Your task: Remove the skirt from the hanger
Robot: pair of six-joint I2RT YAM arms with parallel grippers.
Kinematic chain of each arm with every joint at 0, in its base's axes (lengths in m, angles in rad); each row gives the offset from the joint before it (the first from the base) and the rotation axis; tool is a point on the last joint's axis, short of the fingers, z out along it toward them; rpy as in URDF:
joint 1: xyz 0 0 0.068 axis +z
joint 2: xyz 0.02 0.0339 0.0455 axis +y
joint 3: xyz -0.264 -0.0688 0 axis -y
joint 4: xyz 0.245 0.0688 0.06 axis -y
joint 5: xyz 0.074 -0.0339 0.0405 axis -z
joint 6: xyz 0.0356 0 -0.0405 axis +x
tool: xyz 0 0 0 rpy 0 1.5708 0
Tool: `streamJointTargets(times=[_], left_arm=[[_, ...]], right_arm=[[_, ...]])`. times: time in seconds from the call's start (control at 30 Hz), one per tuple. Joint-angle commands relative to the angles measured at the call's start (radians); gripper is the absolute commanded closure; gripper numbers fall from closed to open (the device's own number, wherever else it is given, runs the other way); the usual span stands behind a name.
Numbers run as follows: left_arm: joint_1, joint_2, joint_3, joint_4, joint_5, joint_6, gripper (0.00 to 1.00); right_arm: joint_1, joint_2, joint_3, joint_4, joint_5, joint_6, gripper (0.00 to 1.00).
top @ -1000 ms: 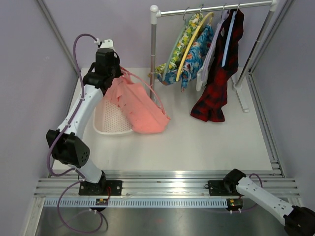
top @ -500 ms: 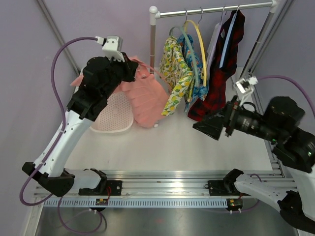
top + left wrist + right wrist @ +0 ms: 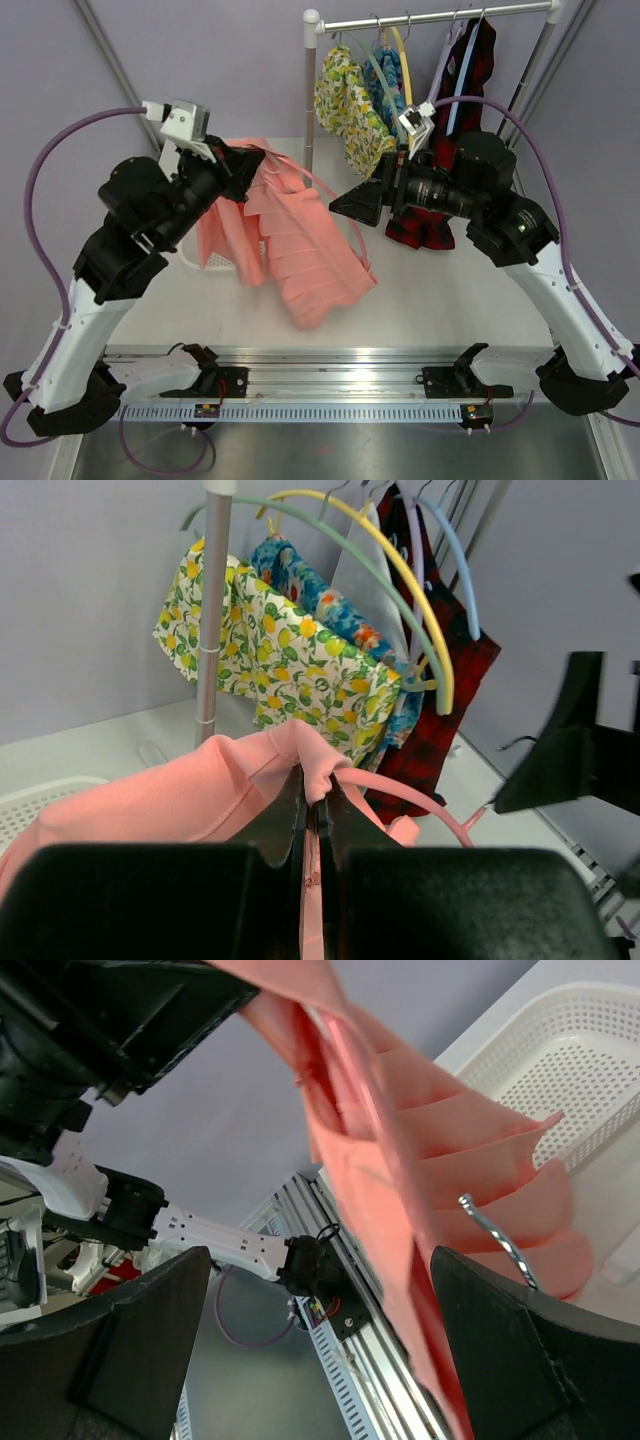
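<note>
Hanging from the left gripper (image 3: 243, 160), whose jaws are pinched tight on its top edge, the skirt (image 3: 300, 250) drapes in pleats over the white table (image 3: 450, 300); whether the hem touches it is not discernible. The hanger (image 3: 400, 790) loops out of the fabric as a thin pink arc. The right gripper (image 3: 345, 205) sits just beside the skirt, fingers spread wide, holding nothing. A white mesh basket (image 3: 205, 258) stands behind the skirt. A garment rack (image 3: 430, 18) is at the rear right, against lilac walls (image 3: 250, 70).
</note>
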Motion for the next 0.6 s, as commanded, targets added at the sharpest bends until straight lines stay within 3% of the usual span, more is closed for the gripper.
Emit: streamJointTargets(times=[0.0, 0.43, 0.57], left_arm=[[-0.005, -0.067, 0.070, 0.055, 0.046, -0.015, 1.00], [-0.006, -0.082, 0.022, -0.015, 0.253, -0.069, 1.00], [-0.009, -0.092, 0.017, -0.018, 0.299, -0.083, 1.00]], right_arm=[[0.004, 0.044, 0.058, 0.072, -0.025, -0.064, 0.00], [0.004, 0.217, 0.366, 0.041, -0.075, -0.127, 0.01], [0.004, 0.250, 0.391, 0.017, -0.072, -0.150, 0.00]])
